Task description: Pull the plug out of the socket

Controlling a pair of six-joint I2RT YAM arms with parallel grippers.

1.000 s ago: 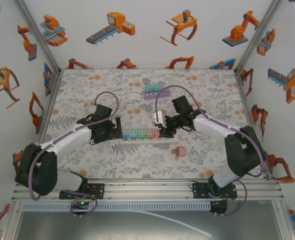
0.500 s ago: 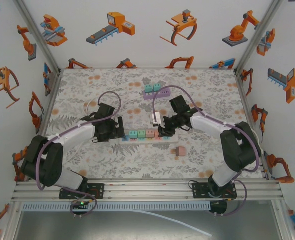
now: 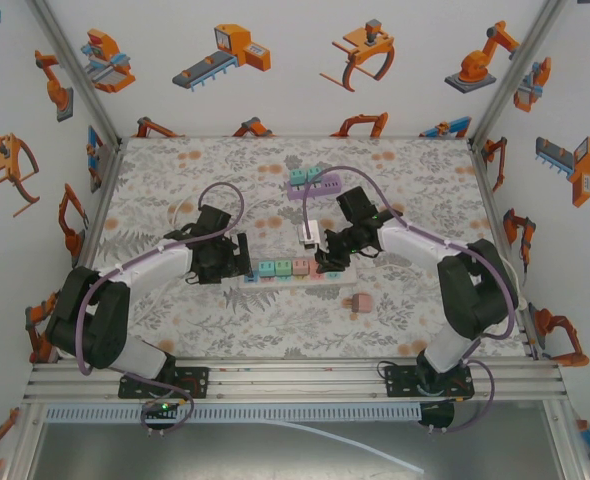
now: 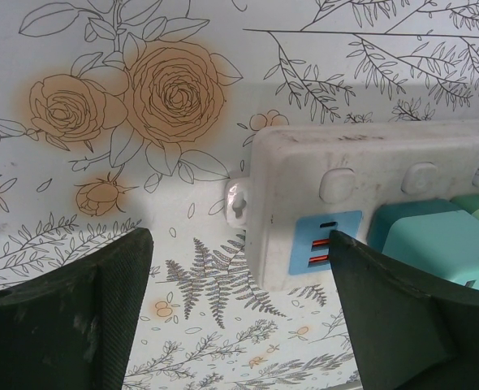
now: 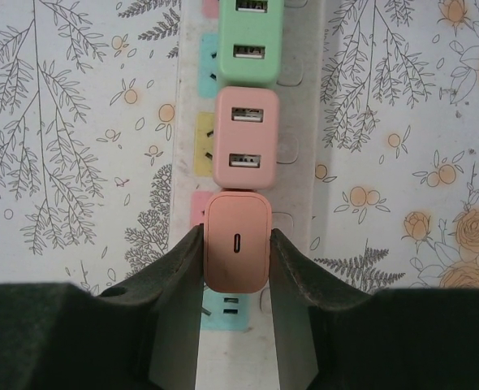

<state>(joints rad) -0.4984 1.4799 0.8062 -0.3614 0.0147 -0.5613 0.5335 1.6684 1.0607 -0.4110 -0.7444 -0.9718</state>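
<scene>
A white power strip lies across the middle of the table with several plugs in a row. In the right wrist view, my right gripper is shut on a salmon plug with a single port, both fingers pressed on its sides. That plug sits in the strip beside a pink plug and a green one. My left gripper is open at the strip's left end, and its right finger overlaps the blue socket. A teal plug stands beside that socket.
A loose pink plug lies on the table in front of the strip's right end. At the back stands a purple strip carrying teal plugs. Patterned walls close in the table on three sides.
My left gripper has barely moved at the strip's left end. My right gripper has stayed in place at the salmon plug.
</scene>
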